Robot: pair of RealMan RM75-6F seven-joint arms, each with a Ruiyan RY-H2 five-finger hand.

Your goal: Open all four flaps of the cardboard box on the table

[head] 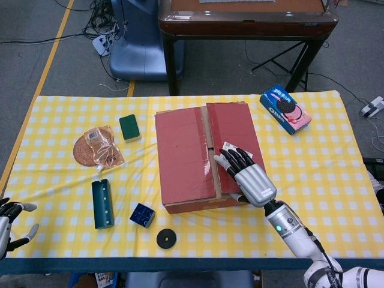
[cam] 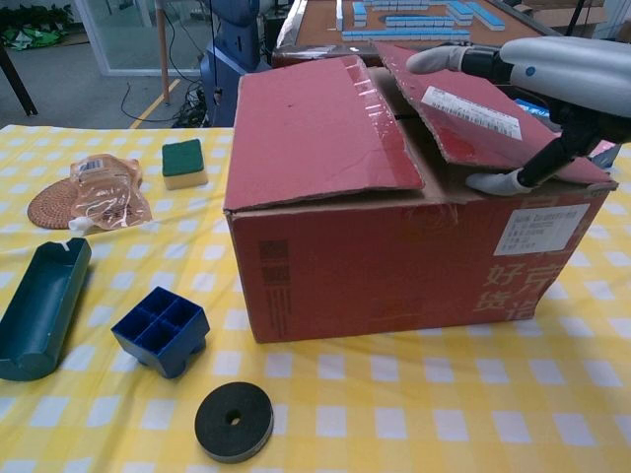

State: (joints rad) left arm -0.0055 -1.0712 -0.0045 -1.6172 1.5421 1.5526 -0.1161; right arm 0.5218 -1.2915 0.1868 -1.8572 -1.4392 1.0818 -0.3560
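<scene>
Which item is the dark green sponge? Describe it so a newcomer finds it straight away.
Start at the red cardboard box mid-table and look past its far left corner. The sponge sits there, beside a round woven coaster holding a clear packet. It is the only small block with a green top over a pale base.
</scene>
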